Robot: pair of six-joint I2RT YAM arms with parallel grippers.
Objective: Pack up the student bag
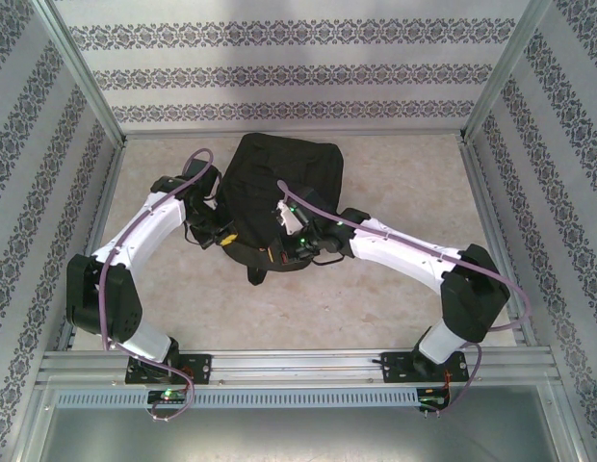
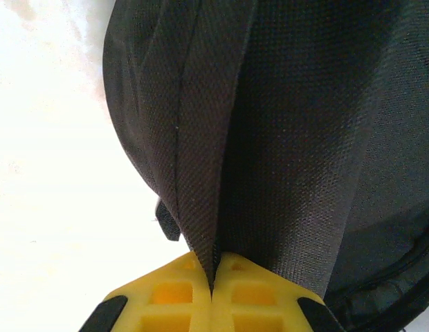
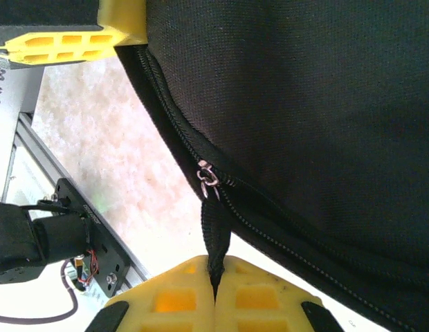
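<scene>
One student bag [image 1: 279, 178]; left claw [image 2: 213, 275] pinches its fabric fold; right claw [image 3: 216, 278] pinches one zipper pull [image 3: 216, 232].

Soft, even light; the table [image 2: 55, 173] blows out white at the left wrist camera, while the student bag [image 1: 279, 183] swallows detail.

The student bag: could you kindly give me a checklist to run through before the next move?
1. The left end effector is shut on a fabric fold of the student bag: ok.
2. The right end effector is shut on the pull strap: ok.
3. The pull strap runs straight to the slider, no slack: ok.
4. The student bag lies on the table between both arms: ok.
5. Compartment open wide enough for packing: cannot tell.
</scene>
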